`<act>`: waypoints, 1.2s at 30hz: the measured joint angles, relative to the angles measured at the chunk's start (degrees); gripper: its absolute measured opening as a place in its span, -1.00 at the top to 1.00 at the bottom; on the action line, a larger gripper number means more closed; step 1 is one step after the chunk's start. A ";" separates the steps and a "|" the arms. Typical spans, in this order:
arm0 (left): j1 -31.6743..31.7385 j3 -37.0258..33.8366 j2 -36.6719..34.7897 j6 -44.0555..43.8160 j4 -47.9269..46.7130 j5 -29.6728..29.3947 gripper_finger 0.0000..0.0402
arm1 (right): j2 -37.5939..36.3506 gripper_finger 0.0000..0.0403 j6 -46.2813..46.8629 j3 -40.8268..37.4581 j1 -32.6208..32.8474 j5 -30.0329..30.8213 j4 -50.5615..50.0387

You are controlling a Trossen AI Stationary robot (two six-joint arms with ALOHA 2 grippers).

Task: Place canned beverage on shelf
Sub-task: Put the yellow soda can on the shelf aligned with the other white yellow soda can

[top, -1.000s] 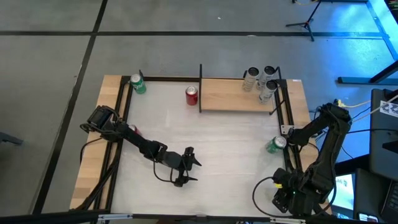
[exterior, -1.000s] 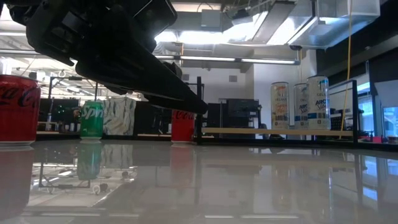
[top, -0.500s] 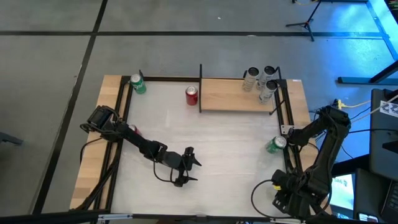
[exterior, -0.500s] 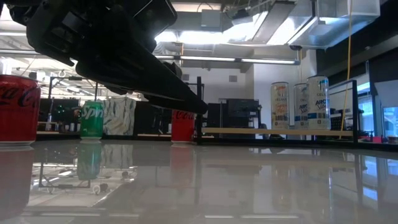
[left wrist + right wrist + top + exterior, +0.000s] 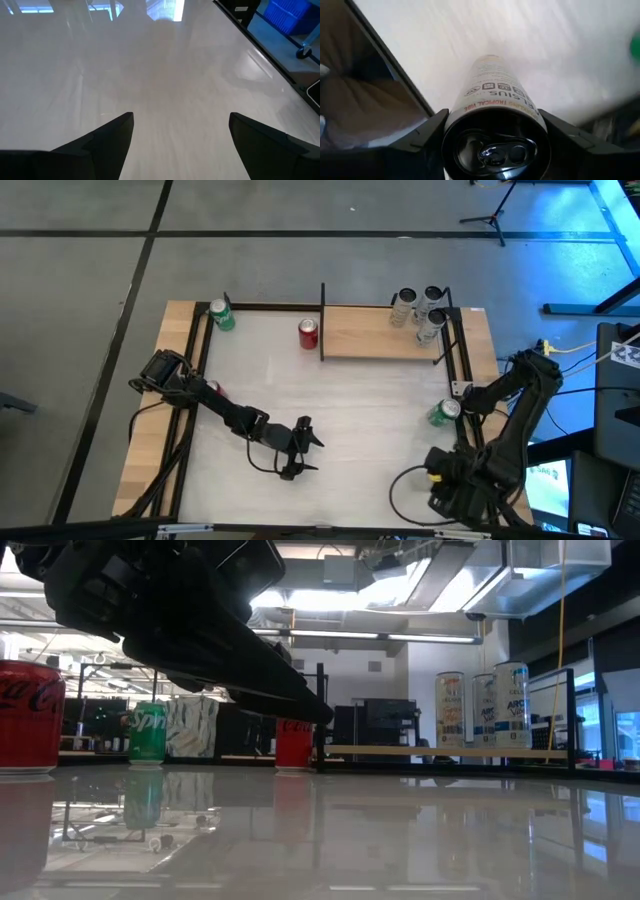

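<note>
Table [image 5: 330,395]: large white top with wooden edge strips and a black frame, seen whole in the high view. Shelf [image 5: 375,340]: pale wooden board between thin black uprights, at about 1 o'clock from the table's centre, against the far edge; in the low view [image 5: 440,751] it shows as a thin raised plank. Left arm: dark, reaching from the 9 o'clock edge toward the middle; left gripper [image 5: 300,448] lies low over bare tabletop at about 7 o'clock from centre, its fingers [image 5: 107,137] spread wide with nothing between them. Right arm: dark, folded at the table's 4 o'clock corner; right gripper [image 5: 492,145] is clamped around a pale slim can [image 5: 492,100], which lies along the fingers with its pull-tab end toward the wrist camera and its body pointing out over the white surface; in the high view this can cannot be made out. Three tall pale cans [image 5: 420,310]: upright and close together on the shelf's right end, also visible in the low view [image 5: 482,710]. Red can [image 5: 308,332]: upright on the table just beside the shelf's left upright. Green can [image 5: 221,315]: upright at the 11 o'clock corner. Second green can [image 5: 443,412]: on the table at about 4 o'clock, near the right arm.
</note>
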 joint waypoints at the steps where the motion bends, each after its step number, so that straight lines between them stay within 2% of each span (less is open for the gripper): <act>1: -0.09 0.00 0.00 -0.08 -0.18 0.01 -0.59 | 0.00 -0.20 -2.29 1.09 -0.92 1.34 -0.42; 8: -0.85 0.00 0.00 -1.23 -0.89 0.01 -0.59 | 0.00 -0.20 -19.94 8.47 -8.91 9.36 -6.11; 12: -1.47 0.00 0.00 -1.33 -0.88 -0.02 -0.59 | 0.00 -0.20 -30.05 11.52 -15.24 11.82 -9.37; 17: -1.55 0.00 0.00 -1.33 -0.84 -1.57 -0.59 | -0.04 -0.20 -41.00 14.08 -24.47 11.89 -12.50; 25: -1.54 0.00 0.00 -1.31 -0.59 -9.00 -0.59 | -0.07 -0.20 -56.65 14.91 -40.57 11.23 -14.73; 36: -1.53 0.00 0.00 -1.31 0.62 -9.46 -0.59 | -0.09 -0.20 -72.12 14.91 -64.76 11.32 -15.08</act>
